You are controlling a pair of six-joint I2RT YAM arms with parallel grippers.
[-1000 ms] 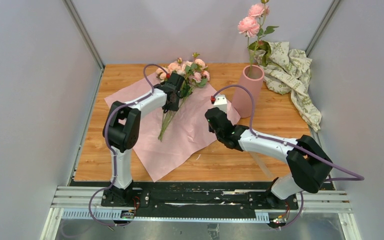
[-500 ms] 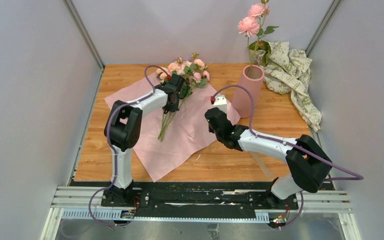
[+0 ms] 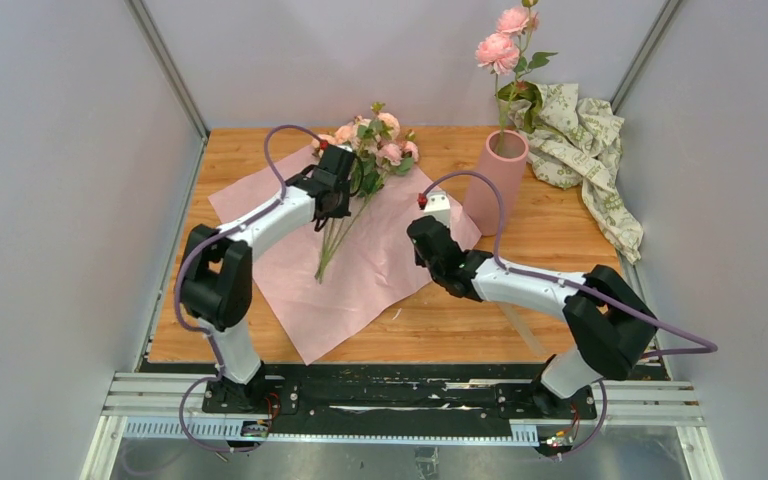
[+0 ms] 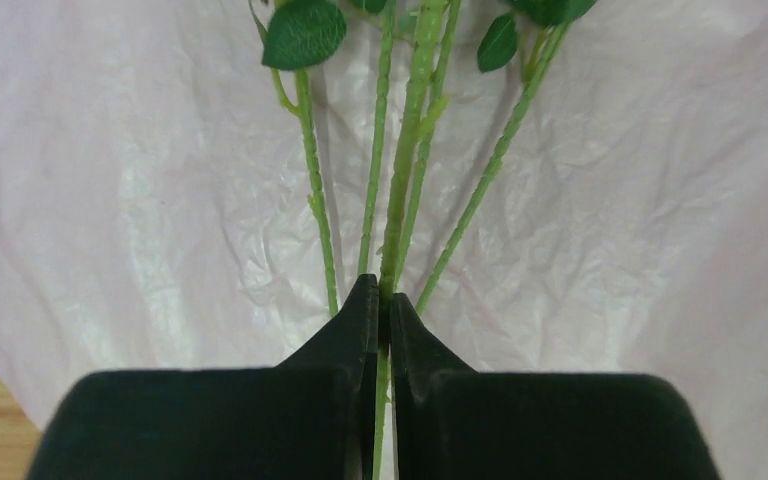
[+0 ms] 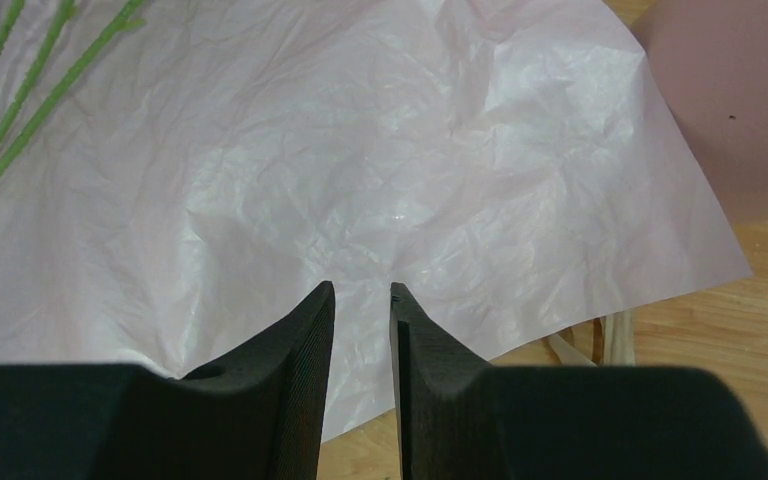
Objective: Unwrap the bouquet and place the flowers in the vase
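Observation:
The bouquet's pink paper [image 3: 370, 275] lies spread flat on the table. On it rest the flowers [image 3: 375, 140], peach-pink blooms at the far end and thin green stems [image 4: 405, 150] trailing toward me. My left gripper [image 3: 342, 200] is shut on one stem just below the leaves, and the other stems pass beside the fingertips [image 4: 365, 300]. The pink vase [image 3: 495, 185] stands right of the paper. Over the paper's right part, my right gripper [image 5: 362, 290] hovers open with nothing between its jaws, the vase [image 5: 740, 100] ahead to its right.
A tall stem with two large pink blooms [image 3: 500, 50] stands in the vase. Crumpled cream-green patterned cloth [image 3: 585, 140] lies at the back right corner. A tan ribbon [image 5: 600, 340] lies on the wood by the pink paper's near right edge. Grey walls enclose both sides.
The left gripper has shut on a flower stem and shifted slightly left and back, raising the blooms a little. The right arm has barely moved.

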